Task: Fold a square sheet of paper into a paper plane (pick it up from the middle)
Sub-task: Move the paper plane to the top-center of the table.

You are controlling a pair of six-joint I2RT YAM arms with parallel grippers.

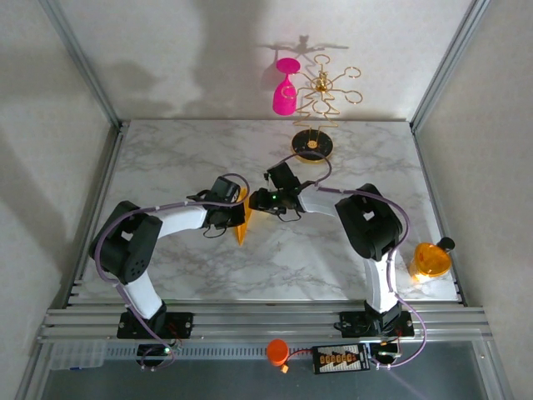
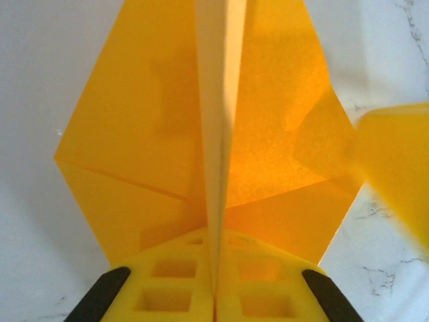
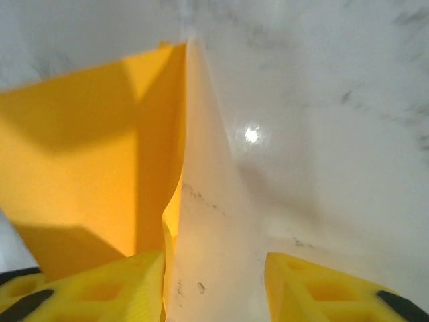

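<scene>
Pinching the paper plane (image 2: 134,134) by its centre ridge, left gripper (image 2: 216,268) holds the crease shut; right gripper (image 3: 214,268) stands parted around it.

— How is the light from above?
— Dim and grey. The glass (image 1: 286,87) and stand (image 1: 321,90) throw thin shadows up the back wall (image 1: 208,42). My arms leave soft ones on the table (image 1: 275,267).
— And at your wrists?
— Brighter. On my left the paper (image 2: 134,134) glows, grainy where light passes through, and its near ridge is blurred. On my right there is one glare spot on the marble, and my right pincer (image 3: 214,275) is out of focus.
</scene>
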